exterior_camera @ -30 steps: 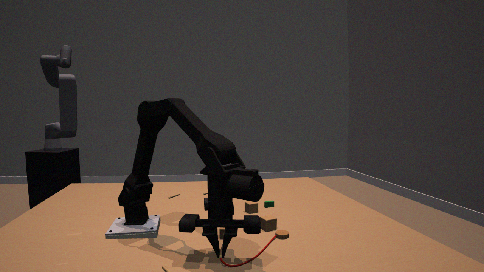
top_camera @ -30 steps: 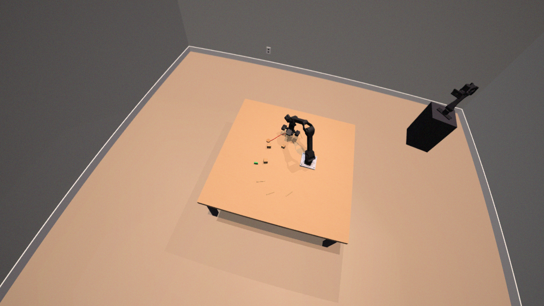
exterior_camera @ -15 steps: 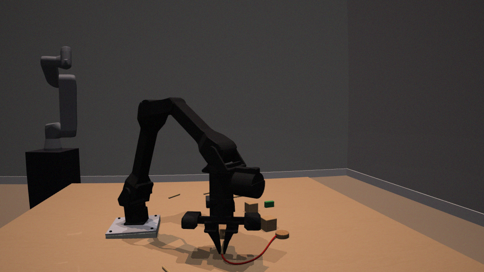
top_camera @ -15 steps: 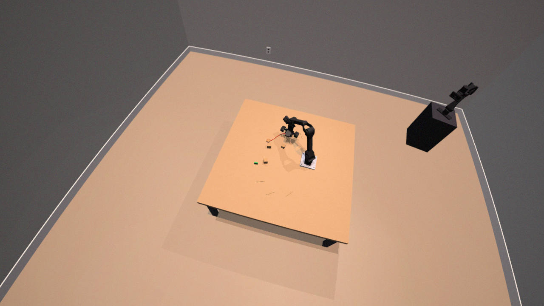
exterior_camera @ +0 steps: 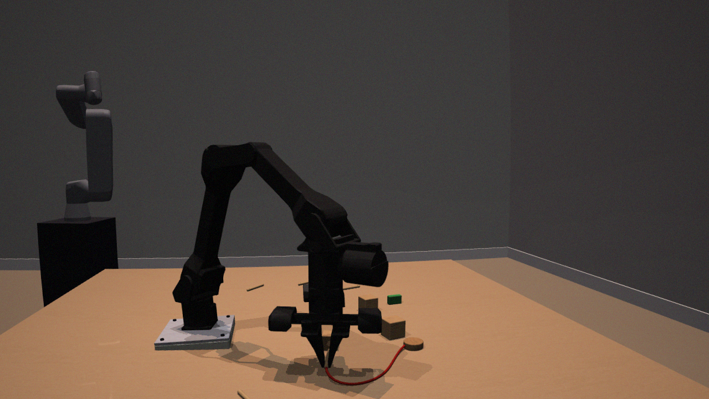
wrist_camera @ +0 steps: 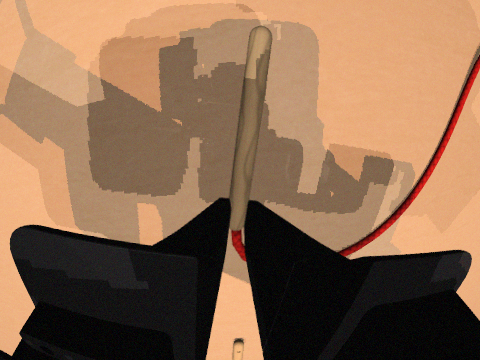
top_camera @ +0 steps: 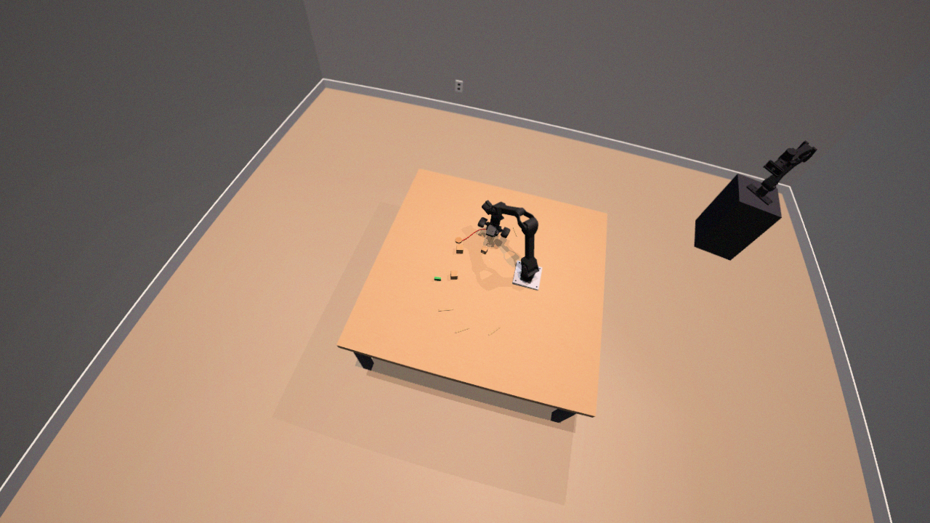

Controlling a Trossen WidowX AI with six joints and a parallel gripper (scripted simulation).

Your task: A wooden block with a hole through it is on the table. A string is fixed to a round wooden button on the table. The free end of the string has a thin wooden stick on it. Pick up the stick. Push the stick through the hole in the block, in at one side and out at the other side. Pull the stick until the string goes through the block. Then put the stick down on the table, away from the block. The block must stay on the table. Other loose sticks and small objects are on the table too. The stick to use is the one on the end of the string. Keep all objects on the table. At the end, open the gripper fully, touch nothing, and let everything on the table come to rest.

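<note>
My gripper (exterior_camera: pixel 327 366) (wrist_camera: pixel 236 209) points down, low over the table, shut on the string's wooden stick (wrist_camera: pixel 251 110). The fingertips pinch the stick near its string end. Its long free part reaches up the wrist view. The red string (top_camera: pixel 472 234) (exterior_camera: pixel 355 383) (wrist_camera: pixel 442 147) leaves the fingertips and curves to the round wooden button (top_camera: pixel 458 240) (exterior_camera: pixel 413 343). The small block (top_camera: pixel 484 250) sits near the gripper. In the exterior view it is mostly hidden behind the fingers, and its hole cannot be made out. I cannot tell whether the stick touches the table.
A wooden cube (top_camera: pixel 458 250) (exterior_camera: pixel 393 327) stands near the button; another cube (top_camera: pixel 453 275) (exterior_camera: pixel 368 303) stands near a green block (top_camera: pixel 437 279) (exterior_camera: pixel 394 299). One loose stick (top_camera: pixel 514 231) (exterior_camera: pixel 241 394) (wrist_camera: pixel 238 351) lies near the gripper. Several sticks (top_camera: pixel 445 310) (top_camera: pixel 461 330) (top_camera: pixel 494 331) lie farther off.
</note>
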